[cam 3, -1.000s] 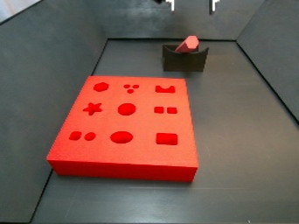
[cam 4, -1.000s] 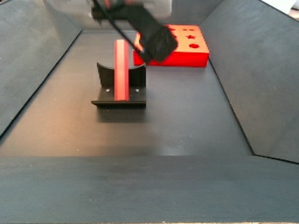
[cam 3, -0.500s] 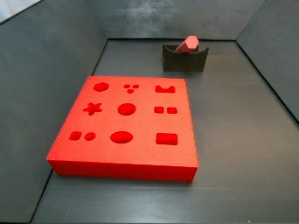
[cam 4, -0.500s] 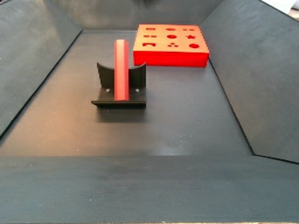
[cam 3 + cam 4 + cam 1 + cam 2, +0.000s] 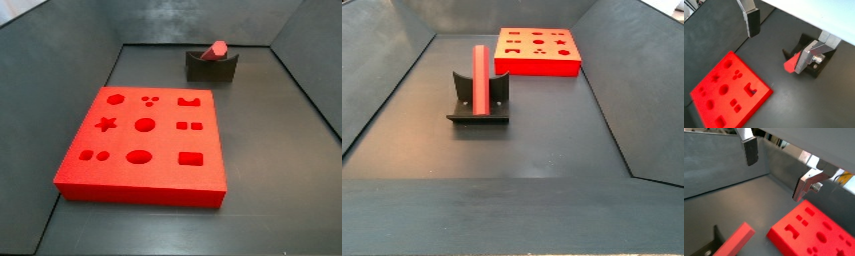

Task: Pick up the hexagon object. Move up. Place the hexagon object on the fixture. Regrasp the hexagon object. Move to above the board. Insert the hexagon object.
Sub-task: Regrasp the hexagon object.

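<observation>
The hexagon object, a long slim red bar [image 5: 480, 78], rests in the notch of the dark fixture [image 5: 478, 108] and leans along it; in a side view its end [image 5: 218, 48] sticks up above the fixture [image 5: 211, 69]. The red board [image 5: 144, 140] with its cut-outs lies flat on the floor, apart from the fixture. My gripper [image 5: 779, 39] is open and empty, high above the fixture and out of both side views. In a wrist view the bar's end [image 5: 791, 64] shows past one finger [image 5: 807, 58]. The bar [image 5: 734, 240] and board [image 5: 814, 230] also show below the gripper [image 5: 777, 168].
Dark grey walls slope up around the floor [image 5: 543, 140] on all sides. The board [image 5: 539, 50] lies by the far wall in a side view, behind the fixture.
The gripper, seen at the top of both side views one second ago, has risen out of them. The bar stays in the fixture.
</observation>
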Tool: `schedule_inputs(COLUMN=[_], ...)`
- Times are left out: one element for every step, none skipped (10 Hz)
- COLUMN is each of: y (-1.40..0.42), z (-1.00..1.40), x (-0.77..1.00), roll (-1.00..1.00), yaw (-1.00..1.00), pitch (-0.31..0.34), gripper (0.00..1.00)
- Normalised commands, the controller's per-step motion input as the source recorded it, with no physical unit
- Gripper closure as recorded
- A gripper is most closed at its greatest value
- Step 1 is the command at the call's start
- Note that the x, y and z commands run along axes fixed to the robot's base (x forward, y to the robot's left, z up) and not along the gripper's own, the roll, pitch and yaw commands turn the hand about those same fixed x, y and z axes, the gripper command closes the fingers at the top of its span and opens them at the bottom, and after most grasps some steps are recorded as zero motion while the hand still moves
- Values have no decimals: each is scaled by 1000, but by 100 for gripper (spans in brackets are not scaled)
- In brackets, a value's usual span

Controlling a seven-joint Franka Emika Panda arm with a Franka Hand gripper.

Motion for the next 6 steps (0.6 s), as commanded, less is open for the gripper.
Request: schedule_inputs(y=[-28,-25,-19,-18,-20,-16], z=[13,11,15,15,13,13], x=[-20,-19,-15,-11,-5,-3], roll=[1000,1000,1000,1000,1000,1000], yaw=[43,43,44,45,46,46], pitch=[39,37,32,30,25,24], gripper=[0,0,0,0,0,0])
